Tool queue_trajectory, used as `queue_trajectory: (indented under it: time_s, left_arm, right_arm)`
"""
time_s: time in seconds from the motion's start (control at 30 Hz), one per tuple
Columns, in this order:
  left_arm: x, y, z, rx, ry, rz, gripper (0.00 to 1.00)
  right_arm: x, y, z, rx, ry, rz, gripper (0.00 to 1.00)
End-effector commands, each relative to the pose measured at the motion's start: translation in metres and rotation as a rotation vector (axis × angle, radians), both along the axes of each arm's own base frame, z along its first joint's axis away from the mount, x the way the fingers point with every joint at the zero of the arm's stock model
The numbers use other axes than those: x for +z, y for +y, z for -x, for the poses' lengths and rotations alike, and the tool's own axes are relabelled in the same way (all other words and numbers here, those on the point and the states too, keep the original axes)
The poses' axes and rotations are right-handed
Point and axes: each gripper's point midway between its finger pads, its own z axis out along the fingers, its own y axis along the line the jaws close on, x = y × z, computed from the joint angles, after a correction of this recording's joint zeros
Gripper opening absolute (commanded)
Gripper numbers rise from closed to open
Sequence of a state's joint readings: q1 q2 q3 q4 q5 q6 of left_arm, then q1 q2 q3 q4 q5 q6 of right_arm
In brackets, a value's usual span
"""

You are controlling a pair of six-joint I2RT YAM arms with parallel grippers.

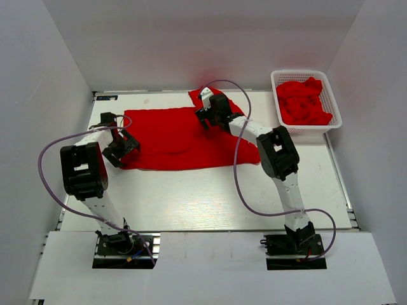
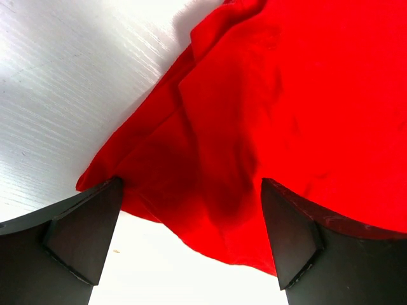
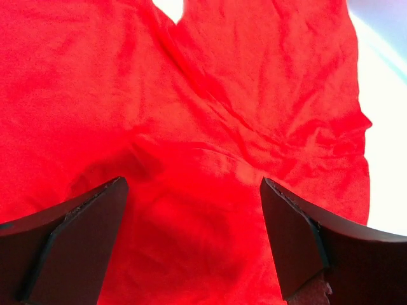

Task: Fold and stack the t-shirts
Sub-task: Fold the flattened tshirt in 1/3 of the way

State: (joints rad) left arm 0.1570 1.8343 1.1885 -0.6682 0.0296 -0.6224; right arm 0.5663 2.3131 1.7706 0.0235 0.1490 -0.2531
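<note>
Currently, one red t-shirt (image 1: 184, 136) is lying spread out on the white table (image 1: 191, 197), toward its far side. The left gripper (image 1: 122, 151) is hovering at the shirt's near left corner, its jaws standing wide apart and gripping nothing, with the cloth's edge showing between them in the left wrist view. The right gripper (image 1: 205, 116) is sitting over the shirt's far right part, near a sleeve, jaws likewise gaping and empty. More red t-shirts (image 1: 304, 101) are lying crumpled in a white basket (image 1: 297, 72) at the table's far right corner.
</note>
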Motion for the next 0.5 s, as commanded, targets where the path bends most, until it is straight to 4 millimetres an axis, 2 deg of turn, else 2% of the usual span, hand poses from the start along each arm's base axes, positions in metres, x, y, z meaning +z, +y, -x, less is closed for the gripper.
queue_trajectory:
  time_s: [0.0, 0.03, 0.13, 0.17, 0.23, 0.27, 0.3, 0.33, 0.37, 0.43, 0.47]
  left_arm:
    - [-0.021, 0.004, 0.037, 0.031, 0.133, -0.017, 1.00]
    - [-0.017, 0.005, 0.036, 0.031, 0.122, -0.018, 1.00]
    - [-0.015, 0.005, 0.041, 0.042, 0.137, -0.023, 1.00]
    - [-0.013, 0.007, 0.043, 0.044, 0.138, -0.033, 1.00]
    - [-0.008, 0.009, 0.041, 0.047, 0.130, -0.044, 1.00]
    - [-0.004, 0.009, 0.039, 0.056, 0.116, -0.043, 1.00]
    - [0.000, 0.009, 0.038, 0.057, 0.104, -0.045, 1.00]
    - [0.000, 0.009, 0.038, 0.057, 0.104, -0.045, 1.00]
    - [0.003, 0.009, 0.039, 0.057, 0.103, -0.045, 1.00]
    - [0.006, 0.010, 0.039, 0.059, 0.093, -0.055, 1.00]
    - [0.006, 0.010, 0.039, 0.059, 0.093, -0.056, 1.00]
  right_arm:
    - [0.045, 0.015, 0.004, 0.018, -0.013, -0.113, 0.90]
    - [0.063, 0.015, 0.006, 0.017, -0.030, -0.138, 0.90]
    - [0.064, 0.011, 0.018, 0.006, 0.005, -0.173, 0.90]
    - [0.074, 0.004, 0.022, -0.007, 0.013, -0.176, 0.90]
    - [0.064, -0.008, 0.030, -0.067, 0.053, -0.170, 0.90]
    - [0.074, -0.012, 0.033, -0.080, 0.046, -0.177, 0.90]
    - [0.075, -0.020, 0.033, -0.140, 0.058, -0.198, 0.90]
    - [0.058, -0.032, 0.044, -0.160, 0.117, -0.166, 0.90]
    - [0.072, -0.034, 0.050, -0.177, 0.120, -0.200, 0.90]
    - [0.051, -0.054, 0.074, -0.245, 0.213, -0.221, 0.90]
    - [0.058, -0.056, 0.079, -0.265, 0.230, -0.272, 0.90]
